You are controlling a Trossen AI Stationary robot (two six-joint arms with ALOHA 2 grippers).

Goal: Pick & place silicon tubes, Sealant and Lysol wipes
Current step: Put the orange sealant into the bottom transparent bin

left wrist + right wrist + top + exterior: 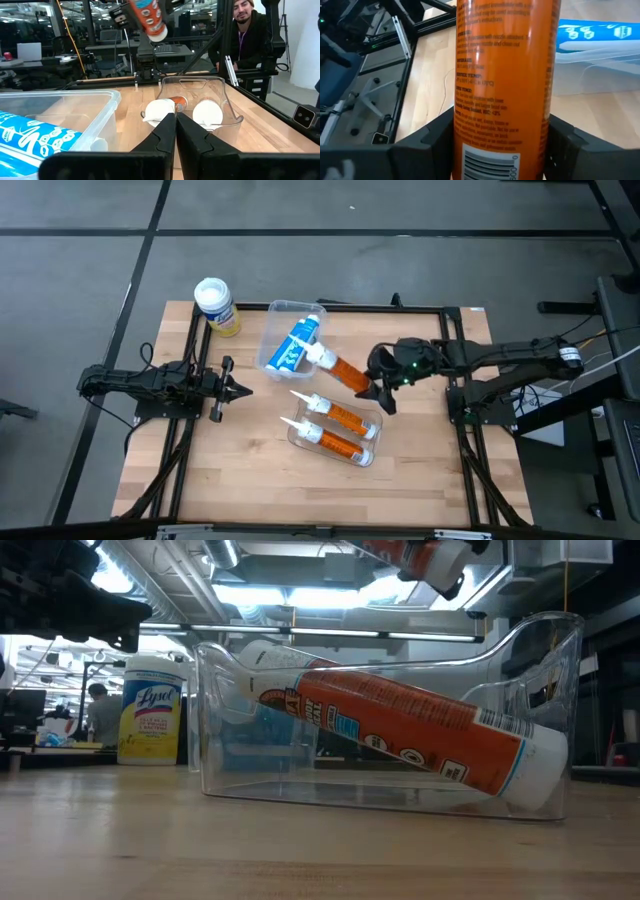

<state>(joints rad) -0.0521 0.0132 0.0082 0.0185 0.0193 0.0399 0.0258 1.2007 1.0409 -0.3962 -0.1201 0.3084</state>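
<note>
Lysol wipes (216, 305): stout yellow canister, round white lid, upright. Right gripper (378, 388) clamped on orange tube (347, 373); left gripper (243, 390) pinched together, empty.

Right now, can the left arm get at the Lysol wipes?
Probably yes. The Lysol wipes stand upright at the table's far left corner, on the left arm's side, with bare wood between them and the left end effector, which is shut and holds nothing. The clear bin sits beside the canister, not in the path.
</note>
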